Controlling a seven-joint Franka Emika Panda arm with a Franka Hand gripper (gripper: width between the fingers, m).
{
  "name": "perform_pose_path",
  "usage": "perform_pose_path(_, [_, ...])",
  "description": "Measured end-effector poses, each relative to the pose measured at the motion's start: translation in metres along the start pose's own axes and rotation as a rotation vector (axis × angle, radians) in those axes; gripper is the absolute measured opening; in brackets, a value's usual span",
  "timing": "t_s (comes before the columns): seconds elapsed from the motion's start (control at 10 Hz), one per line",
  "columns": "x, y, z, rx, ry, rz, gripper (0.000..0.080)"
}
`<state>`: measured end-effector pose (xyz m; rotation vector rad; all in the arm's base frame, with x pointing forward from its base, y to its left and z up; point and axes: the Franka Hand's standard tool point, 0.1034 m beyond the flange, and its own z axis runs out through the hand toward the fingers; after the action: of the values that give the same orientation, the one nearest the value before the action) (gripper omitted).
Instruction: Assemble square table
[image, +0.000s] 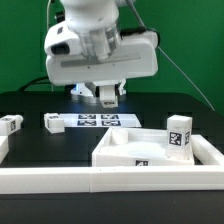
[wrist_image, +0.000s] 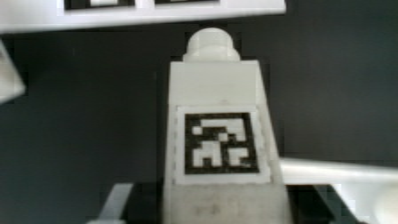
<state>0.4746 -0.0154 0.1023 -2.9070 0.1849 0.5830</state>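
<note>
My gripper (image: 108, 96) hangs above the black table in front of the marker board, shut on a white table leg (wrist_image: 221, 120). In the wrist view the leg runs straight out from between the fingers (wrist_image: 118, 203), with a black-and-white tag on its face and a rounded peg at its far end. The square tabletop (image: 118, 153), a white slab with a raised rim, lies at the front of the exterior view's right. A second leg (image: 178, 135) stands upright on its near right corner. Two more legs lie on the table, one (image: 10, 125) at the far left and one (image: 52, 122) beside the marker board.
The marker board (image: 97, 121) lies flat behind the gripper, and its edge shows in the wrist view (wrist_image: 169, 5). A long white border wall (image: 90, 182) runs along the front of the table and turns back at the exterior view's right.
</note>
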Motion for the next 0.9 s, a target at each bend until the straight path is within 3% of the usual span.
perform_pose_path(0.4, [0.005,0.008,0.002,-0.038,0.243,0.001,0.029])
perform_pose_path(0.9, [0.035,0.006,-0.031,-0.092,0.549,-0.02,0.029])
